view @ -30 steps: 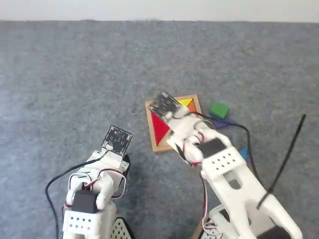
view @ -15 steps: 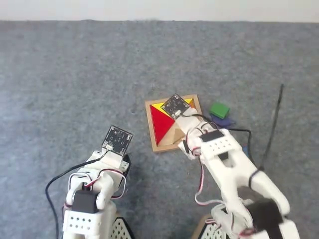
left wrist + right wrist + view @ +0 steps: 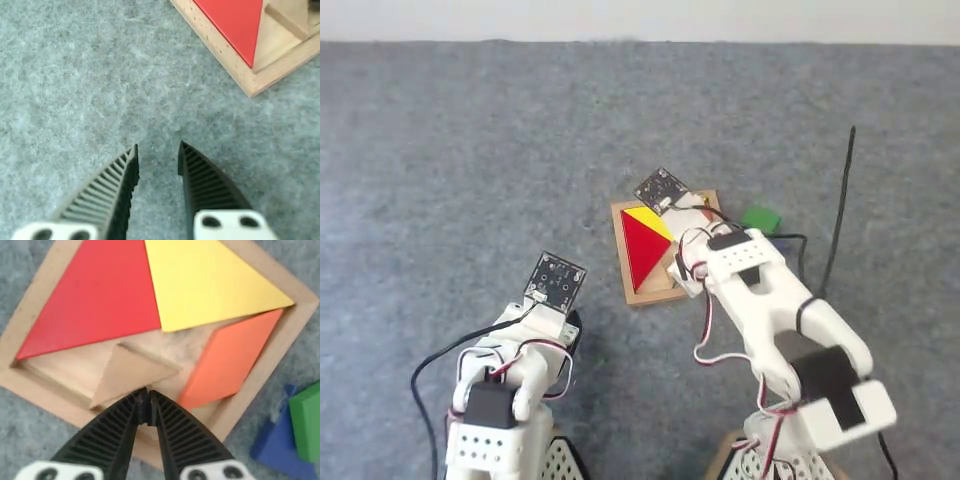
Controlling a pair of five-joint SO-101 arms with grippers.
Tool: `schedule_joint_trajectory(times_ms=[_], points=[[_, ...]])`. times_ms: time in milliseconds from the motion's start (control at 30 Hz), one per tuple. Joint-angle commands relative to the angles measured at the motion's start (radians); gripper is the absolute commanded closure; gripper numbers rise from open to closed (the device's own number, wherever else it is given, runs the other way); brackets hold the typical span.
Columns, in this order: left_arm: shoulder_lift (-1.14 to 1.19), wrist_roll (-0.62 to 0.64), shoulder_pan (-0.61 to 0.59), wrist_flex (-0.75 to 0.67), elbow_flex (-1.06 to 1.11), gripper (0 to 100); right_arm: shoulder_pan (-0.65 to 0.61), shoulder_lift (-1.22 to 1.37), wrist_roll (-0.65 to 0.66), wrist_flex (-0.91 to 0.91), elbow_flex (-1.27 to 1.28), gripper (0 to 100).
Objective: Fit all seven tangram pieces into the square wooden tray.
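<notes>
Across the grey tabletop (image 3: 470, 130), the square wooden tray (image 3: 619, 255) sits near centre in the high view. Inside the tray, the red triangle (image 3: 642, 250) occupies the 9 o'clock side and the yellow triangle (image 3: 650, 218) the 12 o'clock side, and their edges meet. The orange parallelogram (image 3: 227, 357) lies against the yellow triangle's edge. A plain wooden triangle (image 3: 132, 372) lies on the tray floor beside the red triangle. The green piece (image 3: 760, 219) lies outside the tray at 3 o'clock, touching a blue piece (image 3: 272, 445). The right end effector (image 3: 148, 392) hangs over the wooden triangle's edge, its fingers pressed together with nothing between them. The left end effector (image 3: 157, 150) is at 7 o'clock of the tray above bare tabletop, its fingers spread.
</notes>
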Motion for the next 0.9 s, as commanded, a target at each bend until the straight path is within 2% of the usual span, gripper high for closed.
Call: schedule_joint_trajectory(times_ms=[0, 367, 633, 867], points=[[-0.021, 0.008, 0.0, 0.003, -0.012, 88, 0.01, 0.048, -0.011, -0.004, -0.132, 99.0], [-0.021, 0.008, 0.0, 0.003, -0.012, 88, 0.007, 0.016, -0.057, 0.035, -0.206, 99.0], [-0.021, 0.008, 0.0, 0.003, -0.012, 88, -0.165, -0.18, -0.054, -0.015, 0.006, 99.0], [-0.021, 0.008, 0.0, 0.003, -0.012, 88, -0.203, -0.186, -0.054, -0.019, 0.061, 99.0]])
